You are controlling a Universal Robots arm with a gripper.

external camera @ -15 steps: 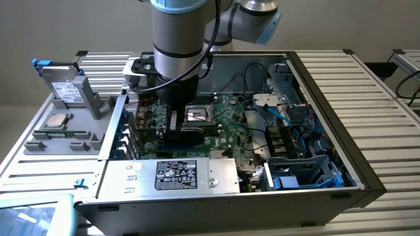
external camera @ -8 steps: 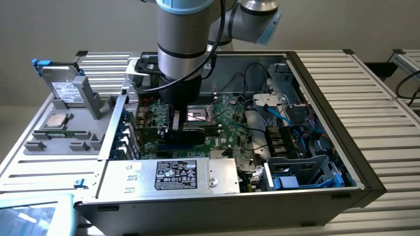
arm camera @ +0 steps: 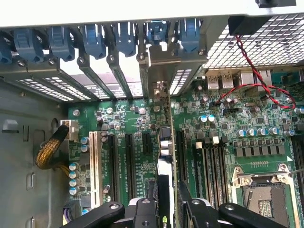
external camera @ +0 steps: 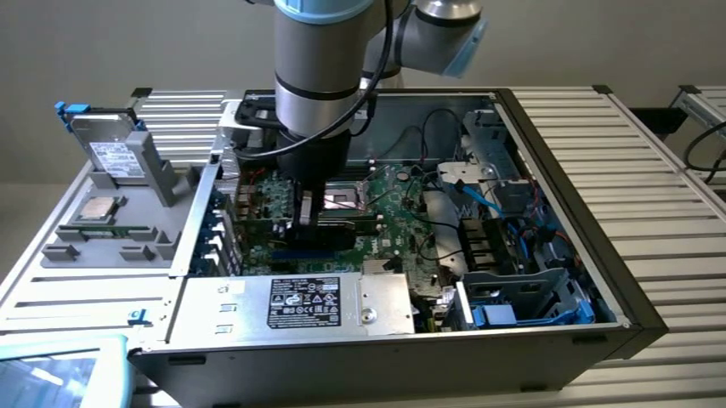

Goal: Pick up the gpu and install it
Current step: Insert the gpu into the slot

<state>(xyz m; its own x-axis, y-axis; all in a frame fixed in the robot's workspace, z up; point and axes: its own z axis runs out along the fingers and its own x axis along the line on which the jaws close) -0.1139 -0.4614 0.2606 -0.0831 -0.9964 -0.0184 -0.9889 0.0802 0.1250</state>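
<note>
My gripper (arm camera: 166,210) has its jaws pinching the gpu (arm camera: 165,154), which stands edge-up between them over the motherboard (arm camera: 128,118) slots.

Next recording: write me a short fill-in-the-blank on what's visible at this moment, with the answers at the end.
1. The gripper, shut on the gpu, holds it edge-on over the green ___.
2. The slot clips along the rear wall of the case are ___ in colour.
3. The white-labelled drive stands outside the case, on the exterior view's ___.
Missing words: motherboard; blue; left.
</note>
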